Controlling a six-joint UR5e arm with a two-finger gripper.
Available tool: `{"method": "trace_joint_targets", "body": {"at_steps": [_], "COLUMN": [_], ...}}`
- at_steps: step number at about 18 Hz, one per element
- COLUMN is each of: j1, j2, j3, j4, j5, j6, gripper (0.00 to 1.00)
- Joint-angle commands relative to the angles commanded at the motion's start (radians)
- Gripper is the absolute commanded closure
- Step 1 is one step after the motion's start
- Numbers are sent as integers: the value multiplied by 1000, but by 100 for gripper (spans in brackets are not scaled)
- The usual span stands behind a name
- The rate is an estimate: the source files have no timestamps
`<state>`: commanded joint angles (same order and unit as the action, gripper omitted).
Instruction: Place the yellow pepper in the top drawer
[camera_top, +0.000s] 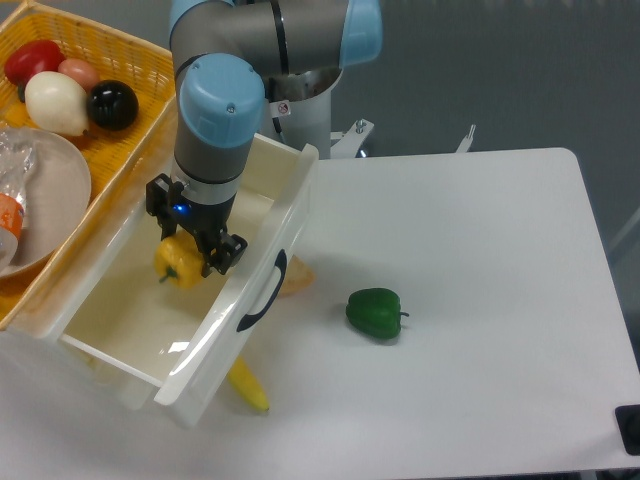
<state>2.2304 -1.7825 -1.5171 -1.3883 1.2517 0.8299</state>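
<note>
The yellow pepper (177, 264) is glossy and lobed. It hangs inside the open top drawer (285, 215), a white plastic drawer with a dark curved handle (264, 293) on its front. My gripper (195, 252) is shut on the yellow pepper from above and reaches down between the drawer walls. I cannot tell whether the pepper touches the drawer floor. Part of the pepper is hidden behind the fingers.
A green bell pepper (375, 312) lies on the white table to the right of the drawer. A long slim yellow item (247, 385) lies under the drawer's front corner. A yellow woven basket (130, 70) with several foods and a plate (45, 195) stands at the far left.
</note>
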Motion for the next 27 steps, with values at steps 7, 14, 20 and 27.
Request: {"method": "trace_joint_targets", "body": {"at_steps": [7, 14, 20, 27], "j1": [0, -2, 11, 83], "j2": [9, 18, 51, 55], "j3": [2, 11, 12, 49], "j4": [-2, -3, -3, -2], "j5": [-2, -9, -17, -15], "j6": [0, 0, 0, 2], "gripper": [9, 9, 9, 1]}}
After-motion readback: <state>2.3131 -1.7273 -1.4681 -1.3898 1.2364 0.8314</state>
